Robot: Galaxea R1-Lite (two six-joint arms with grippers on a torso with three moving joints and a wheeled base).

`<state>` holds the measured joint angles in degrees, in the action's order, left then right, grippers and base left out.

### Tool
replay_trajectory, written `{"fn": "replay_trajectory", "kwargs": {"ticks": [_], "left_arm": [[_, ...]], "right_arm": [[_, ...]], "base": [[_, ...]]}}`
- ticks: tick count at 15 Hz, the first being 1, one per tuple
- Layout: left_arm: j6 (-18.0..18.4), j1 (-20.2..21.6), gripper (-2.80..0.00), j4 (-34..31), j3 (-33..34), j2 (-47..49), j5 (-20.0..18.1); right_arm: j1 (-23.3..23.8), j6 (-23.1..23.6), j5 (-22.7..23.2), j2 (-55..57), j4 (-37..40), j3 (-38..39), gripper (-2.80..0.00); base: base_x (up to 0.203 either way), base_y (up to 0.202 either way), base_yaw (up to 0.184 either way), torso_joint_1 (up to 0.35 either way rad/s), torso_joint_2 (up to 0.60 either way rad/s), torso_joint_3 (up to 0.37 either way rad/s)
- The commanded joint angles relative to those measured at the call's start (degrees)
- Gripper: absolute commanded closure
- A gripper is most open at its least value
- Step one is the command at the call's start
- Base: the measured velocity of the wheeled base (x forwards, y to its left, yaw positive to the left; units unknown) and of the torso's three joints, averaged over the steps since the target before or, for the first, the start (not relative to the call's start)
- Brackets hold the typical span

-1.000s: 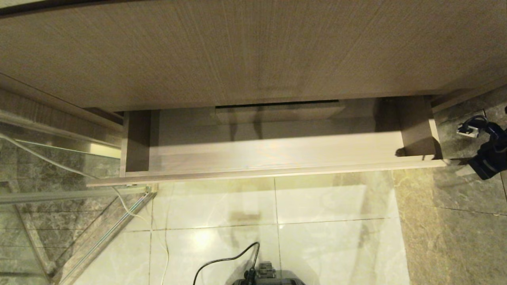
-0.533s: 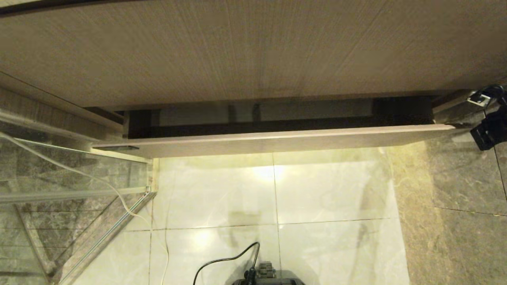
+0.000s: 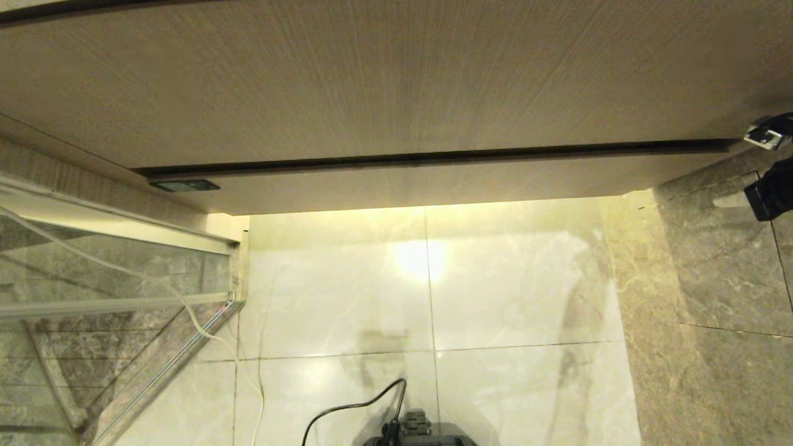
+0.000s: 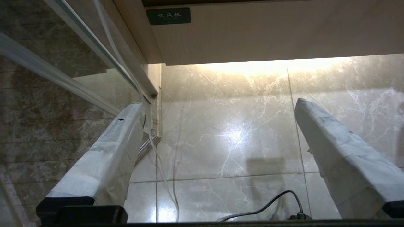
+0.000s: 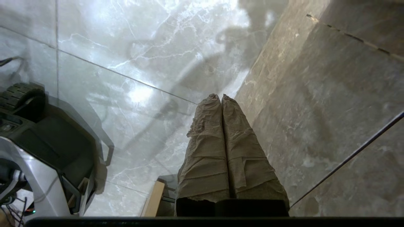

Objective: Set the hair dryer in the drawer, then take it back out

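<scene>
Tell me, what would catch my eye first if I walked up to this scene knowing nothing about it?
Probably the wide wood-grain drawer across the top of the head view, pushed fully shut under the cabinet, with a bright strip of light glowing on the pale marble floor just below it. Next, the right gripper off by the drawer's right end, its wrapped fingers pressed together and holding nothing. No hair dryer is visible anywhere.

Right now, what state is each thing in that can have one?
drawer: shut, front flush under the cabinet panel.
left tool: open, empty, over the floor.
right tool: shut, empty, at the right past the drawer's end.
hair dryer: not visible.
</scene>
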<state>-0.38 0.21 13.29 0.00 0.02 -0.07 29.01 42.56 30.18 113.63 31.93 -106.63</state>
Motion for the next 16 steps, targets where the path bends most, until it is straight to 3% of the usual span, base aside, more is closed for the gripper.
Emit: {"fn": "replay_trajectory", "kwargs": {"ticks": [1,5,10,12,16], "left_arm": [[-0.1,0.0,-2.80,0.1,2.3,0.0,0.0],[0.0,0.0,-2.80,0.1,2.3,0.0,0.0],[0.0,0.0,-2.80,0.1,2.3,0.0,0.0],[0.0,0.0,-2.80,0.1,2.3,0.0,0.0],[0.0,0.0,-2.80,0.1,2.3,0.0,0.0]], "right_arm": [[0.0,0.2,0.1,-1.1,0.8,0.7,0.00],[-0.1,0.2,-0.4,-1.7,1.9,0.5,0.00],[-0.4,-0.1,-5.1,-9.9,15.1,3.4,0.00],[-0.4,-1.0,-5.4,-17.8,15.8,12.1,0.00],[-0.6,-5.8,-6.1,-41.2,9.1,40.0,0.00]], "base": [[0.000,0.000,0.000,0.000,0.00,0.000],[0.000,0.000,0.000,0.000,0.00,0.000],[0.000,0.000,0.000,0.000,0.00,0.000],[0.000,0.000,0.000,0.000,0.00,0.000],[0.000,0.000,0.000,0.000,0.00,0.000]]}}
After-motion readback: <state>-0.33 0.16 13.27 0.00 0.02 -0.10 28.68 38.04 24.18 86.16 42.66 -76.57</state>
